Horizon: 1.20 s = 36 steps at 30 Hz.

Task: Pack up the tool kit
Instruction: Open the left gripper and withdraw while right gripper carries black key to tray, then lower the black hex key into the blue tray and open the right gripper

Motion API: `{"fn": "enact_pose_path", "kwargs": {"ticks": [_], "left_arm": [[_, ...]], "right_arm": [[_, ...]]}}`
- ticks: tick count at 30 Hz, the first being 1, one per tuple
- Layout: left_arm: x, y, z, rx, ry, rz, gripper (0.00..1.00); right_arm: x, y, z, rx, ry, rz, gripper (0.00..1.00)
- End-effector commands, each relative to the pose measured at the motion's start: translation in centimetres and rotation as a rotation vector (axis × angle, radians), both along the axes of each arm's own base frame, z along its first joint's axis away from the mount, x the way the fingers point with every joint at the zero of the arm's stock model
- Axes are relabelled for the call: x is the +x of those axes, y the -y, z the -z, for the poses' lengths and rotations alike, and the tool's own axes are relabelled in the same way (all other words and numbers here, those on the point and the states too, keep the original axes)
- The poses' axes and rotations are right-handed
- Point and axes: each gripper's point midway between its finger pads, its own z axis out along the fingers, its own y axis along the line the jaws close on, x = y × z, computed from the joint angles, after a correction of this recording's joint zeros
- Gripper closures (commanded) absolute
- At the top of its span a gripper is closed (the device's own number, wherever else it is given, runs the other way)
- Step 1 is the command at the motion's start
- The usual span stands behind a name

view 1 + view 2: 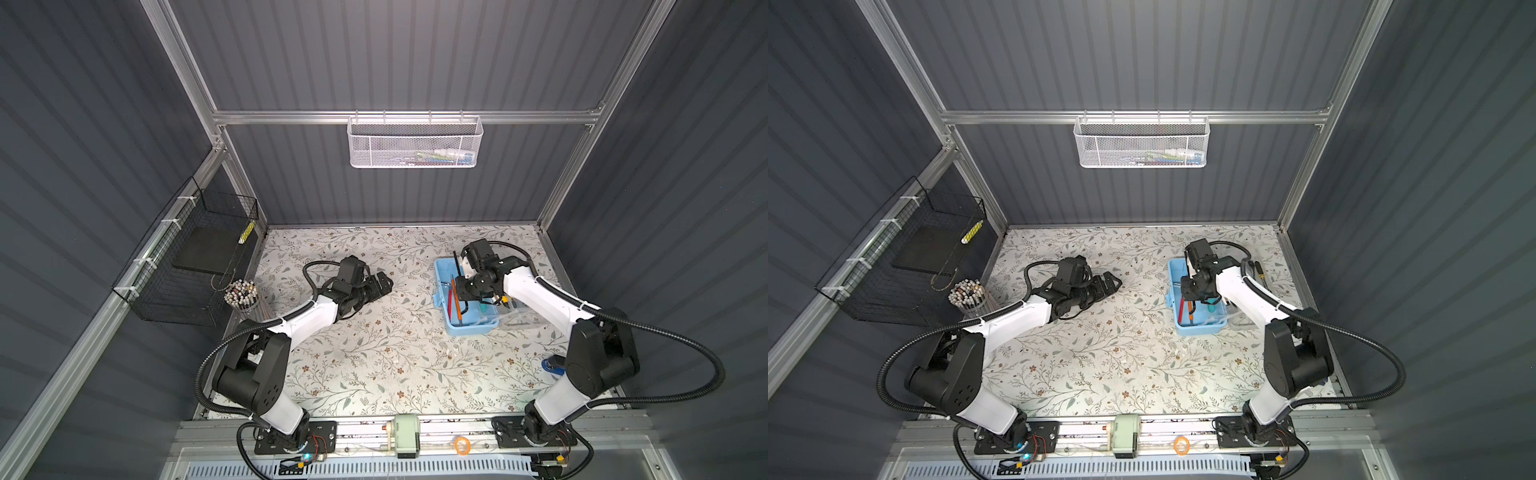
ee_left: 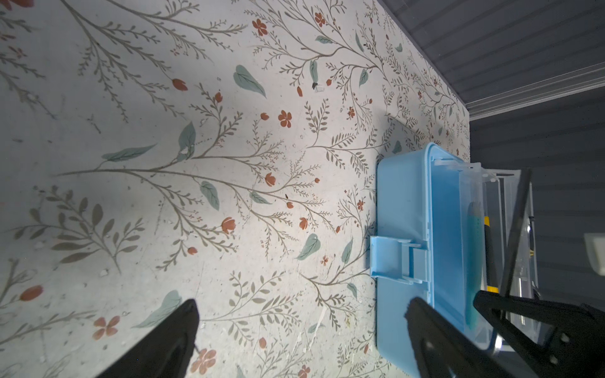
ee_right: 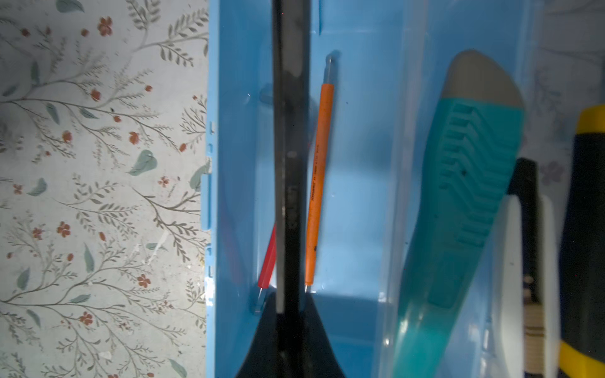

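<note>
The tool kit's light-blue box (image 1: 446,329) (image 1: 1196,330) stands open at the right of the floral table, its clear lid (image 1: 519,320) folded out to the right. My right gripper (image 1: 460,291) (image 3: 289,299) hangs over the box, shut on a long black hex key (image 3: 291,147) (image 1: 456,264). An orange screwdriver (image 3: 319,183), a red one (image 3: 268,258) and a teal knife (image 3: 468,183) lie in the box, and a yellow-black knife (image 3: 586,229) lies beside them. My left gripper (image 1: 384,282) (image 2: 302,304) is open and empty, left of the box (image 2: 402,203).
A white mesh basket (image 1: 415,143) hangs on the back wall. On the left wall is a black wire basket (image 1: 187,266), with a cup of pens (image 1: 242,293) below it. A yellow-black tool (image 1: 1261,274) lies behind the right arm. A pale green device (image 1: 406,434) sits on the front rail.
</note>
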Motion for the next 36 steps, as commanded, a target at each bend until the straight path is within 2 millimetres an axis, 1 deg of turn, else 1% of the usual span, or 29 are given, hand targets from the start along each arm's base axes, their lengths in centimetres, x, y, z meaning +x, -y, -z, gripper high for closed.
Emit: {"fn": "enact_pose_path", "kwargs": {"ticks": [1,5,8,14,22,26,29,33,36], "left_arm": [[-0.6,-0.7,0.2,0.028,-0.001,0.006,0.00],[-0.7,-0.8,0.5,0.033,-0.005,0.007,0.00],[-0.7,-0.8,0.6,0.033,-0.009,0.007,0.00],[-1.0,-1.0,0.8,0.042,-0.012,0.011,0.00],[-1.0,-1.0,1.0,0.043,-0.015,0.011,0.00],[-0.9,-0.9,1.1,0.040,-0.017,0.014,0.00],[-1.0,-1.0,1.2,0.040,-0.019,0.013,0.00],[-1.1,-1.2,1.1,0.046,-0.018,0.012,0.00],[-1.1,-1.1,1.1,0.046,-0.018,0.014,0.00]], "right_arm": [[0.7,0.6,0.0,-0.070,0.005,-0.005,0.97],[1.2,0.6,0.8,-0.163,-0.016,-0.031,0.97],[1.6,-0.1,1.2,-0.217,-0.027,-0.059,0.95],[2.0,0.4,2.3,-0.312,-0.065,-0.058,0.95],[2.1,1.7,1.9,-0.419,-0.058,-0.053,0.93],[2.3,1.5,2.1,-0.420,-0.066,-0.056,0.90],[2.3,1.0,2.5,-0.419,-0.074,-0.066,0.86],[2.3,0.5,2.7,-0.419,-0.079,-0.078,0.82],[2.0,0.5,2.9,-0.426,-0.088,-0.082,0.82]]}}
